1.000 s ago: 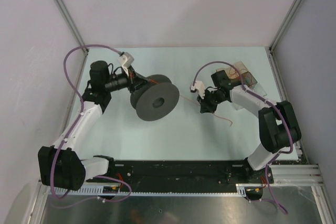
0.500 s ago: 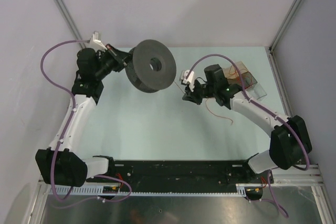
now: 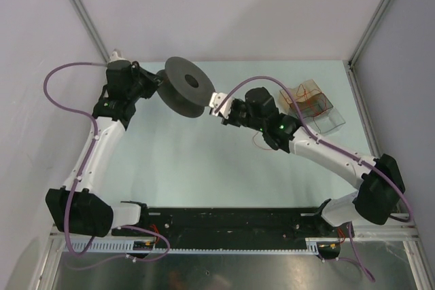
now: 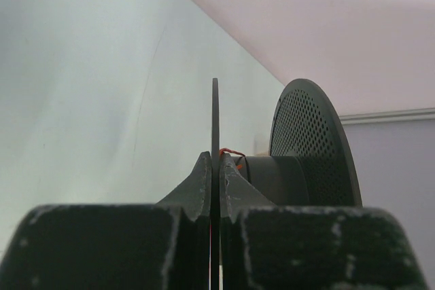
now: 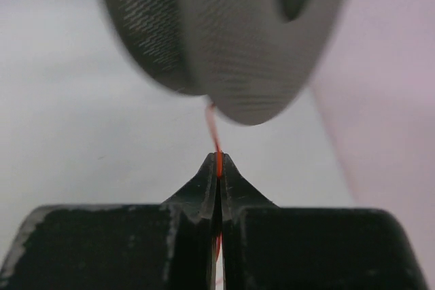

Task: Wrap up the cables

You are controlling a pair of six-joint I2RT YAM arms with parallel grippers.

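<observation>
Right gripper (image 5: 219, 157) is pinched tight on a thin red-orange wire (image 5: 215, 130) that runs up to the dark spool (image 3: 185, 86) just beyond it. Left gripper (image 4: 215, 162) is clamped on the spool's thin flange, near the table's (image 3: 204, 168) back edge. More wire is coiled in a clear box (image 3: 331, 117) at far right.

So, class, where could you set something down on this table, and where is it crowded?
Free: the wide table middle, between left arm and right arm, from the spool to the black rail. Crowded: between spool and right gripper, where the cable runs, and around the clear box far right.
</observation>
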